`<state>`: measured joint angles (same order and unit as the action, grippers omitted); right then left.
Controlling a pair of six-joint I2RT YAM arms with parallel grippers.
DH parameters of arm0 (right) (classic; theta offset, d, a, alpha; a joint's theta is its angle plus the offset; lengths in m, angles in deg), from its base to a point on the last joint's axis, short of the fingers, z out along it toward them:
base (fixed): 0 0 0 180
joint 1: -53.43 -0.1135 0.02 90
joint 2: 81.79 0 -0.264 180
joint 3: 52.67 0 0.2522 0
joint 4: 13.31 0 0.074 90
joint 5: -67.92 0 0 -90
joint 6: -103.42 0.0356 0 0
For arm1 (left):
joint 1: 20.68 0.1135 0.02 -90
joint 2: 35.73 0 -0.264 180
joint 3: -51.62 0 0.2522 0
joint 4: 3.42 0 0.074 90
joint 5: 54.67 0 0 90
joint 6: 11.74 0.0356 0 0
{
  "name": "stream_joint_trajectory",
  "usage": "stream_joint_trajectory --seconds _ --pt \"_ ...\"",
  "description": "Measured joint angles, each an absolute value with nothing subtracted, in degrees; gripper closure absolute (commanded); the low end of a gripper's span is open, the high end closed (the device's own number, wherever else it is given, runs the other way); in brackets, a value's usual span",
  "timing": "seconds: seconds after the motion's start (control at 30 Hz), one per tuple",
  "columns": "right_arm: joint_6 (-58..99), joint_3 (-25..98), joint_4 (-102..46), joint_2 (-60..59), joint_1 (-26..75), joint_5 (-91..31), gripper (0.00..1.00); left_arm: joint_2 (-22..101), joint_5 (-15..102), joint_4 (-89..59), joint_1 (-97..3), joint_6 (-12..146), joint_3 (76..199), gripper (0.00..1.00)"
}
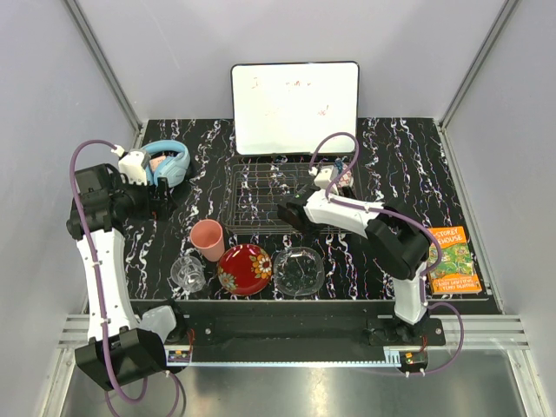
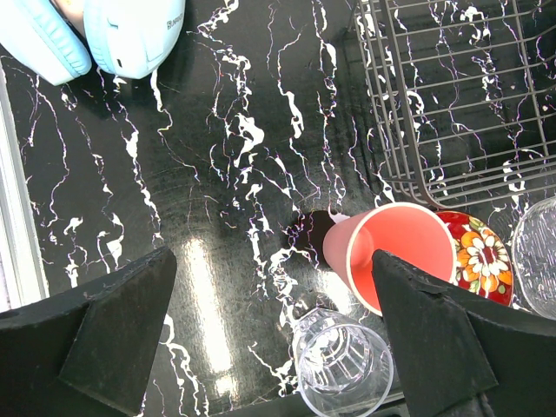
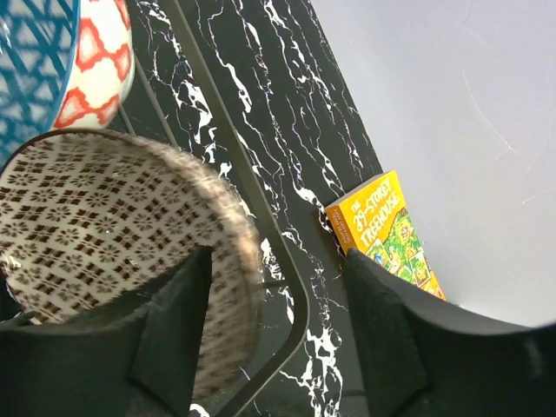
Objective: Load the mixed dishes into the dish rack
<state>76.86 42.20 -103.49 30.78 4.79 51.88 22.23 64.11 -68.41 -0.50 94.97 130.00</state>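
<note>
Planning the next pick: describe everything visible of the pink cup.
Plain pink cup, no handle, matt like plastic, tapering to its base, empty. It seems to stand mouth up on the black marbled table, by the dish rack's near left corner, close to the glass mug and red plate. Nothing holds it.

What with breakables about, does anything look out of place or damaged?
Nothing looks spilled or broken. Only two non-dishes stand out: blue headphones at the far left of the table, and a book lying by its right edge.
</note>
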Motion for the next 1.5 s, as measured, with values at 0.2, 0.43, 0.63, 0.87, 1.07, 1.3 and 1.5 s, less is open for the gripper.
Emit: stream_joint_trajectory --seconds 0.2,0.43,0.63,0.87,1.07,1.3,1.5 --pt "76.2 44.2 -103.9 30.9 4.6 51.3 0.24 23.2 64.3 -68.4 -0.4 94.8 130.0 0.01" --pt "75.7 49.3 -103.8 30.9 2.1 49.3 0.24 23.3 64.3 -68.3 -0.3 94.8 130.0 0.01" --pt "75.6 49.9 -103.5 26.1 2.2 48.2 0.27 23.3 64.3 -68.3 -0.3 94.8 130.0 0.01" --pt "72.4 45.5 -103.7 14.5 8.4 47.3 0.27 23.3 64.7 -68.3 -0.3 94.7 130.0 0.01" --pt "68.9 40.7 -103.8 14.6 9.8 45.7 0.27 23.3 64.7 -68.3 -0.3 94.7 130.0 0.01" --pt "67.1 37.6 -102.3 17.6 9.8 44.2 0.28 23.3 64.7 -68.3 -0.3 94.7 130.0 0.01" --pt "64.1 37.0 -98.5 17.8 9.8 42.2 0.29 23.3 64.7 -68.3 -0.3 94.7 130.0 0.01"
